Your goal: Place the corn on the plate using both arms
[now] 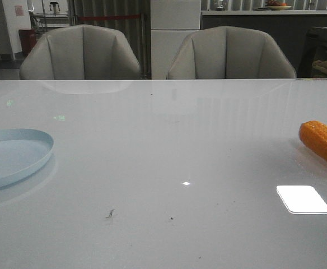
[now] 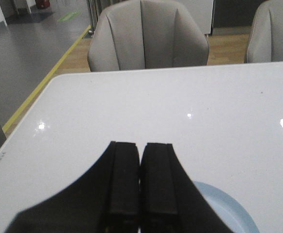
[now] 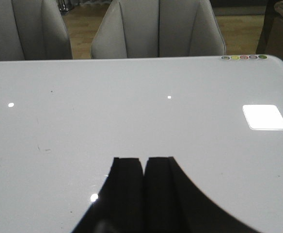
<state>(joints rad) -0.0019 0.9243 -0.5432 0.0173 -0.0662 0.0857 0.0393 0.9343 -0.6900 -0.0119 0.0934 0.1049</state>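
Note:
The orange corn [image 1: 322, 143] lies on the white table at the far right edge of the front view, partly cut off. The pale blue plate [image 1: 12, 157] sits at the far left edge of the front view; part of its rim also shows in the left wrist view [image 2: 231, 213], just beside the fingers. My left gripper [image 2: 141, 145] is shut and empty, above the table near the plate. My right gripper [image 3: 144, 160] is shut and empty over bare table; the corn does not show in its view. Neither gripper shows in the front view.
Two beige chairs [image 1: 82, 53] [image 1: 230, 53] stand behind the table's far edge. A bright light reflection [image 1: 302, 199] lies on the glossy table [image 1: 163, 168] near the corn. Small coloured dots [image 3: 244, 57] mark the far right corner.

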